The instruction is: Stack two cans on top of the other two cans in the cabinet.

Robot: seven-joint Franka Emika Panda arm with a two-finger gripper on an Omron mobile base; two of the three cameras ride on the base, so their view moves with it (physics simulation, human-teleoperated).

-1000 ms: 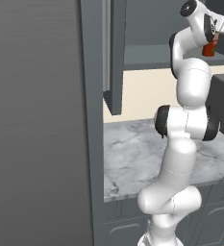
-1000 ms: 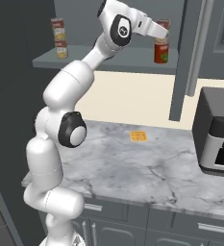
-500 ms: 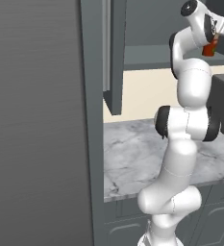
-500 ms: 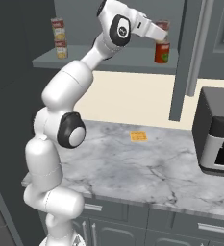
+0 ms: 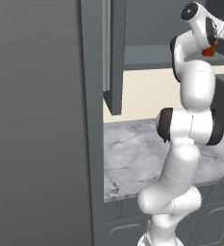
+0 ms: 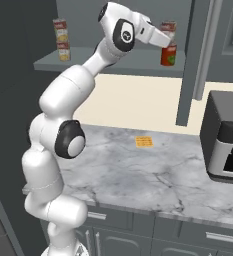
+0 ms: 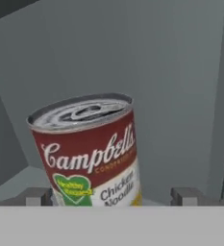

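Note:
A red-and-white labelled can with a metal top stands upright between my gripper's fingertips, with a gap at its right side. From the right base view this can sits on a plain red-orange can on the cabinet shelf, and my gripper is open around it. A stack of two labelled cans stands at the shelf's left end. In the left base view the gripper hangs just over the red-orange can.
The cabinet's tall narrow door hangs open just right of the gripper. Below lies a marble counter with a small orange square and a dark appliance at the right.
The open jaws have come down a little around the labelled can, which stays standing on the red-orange can. The arm has hardly moved.

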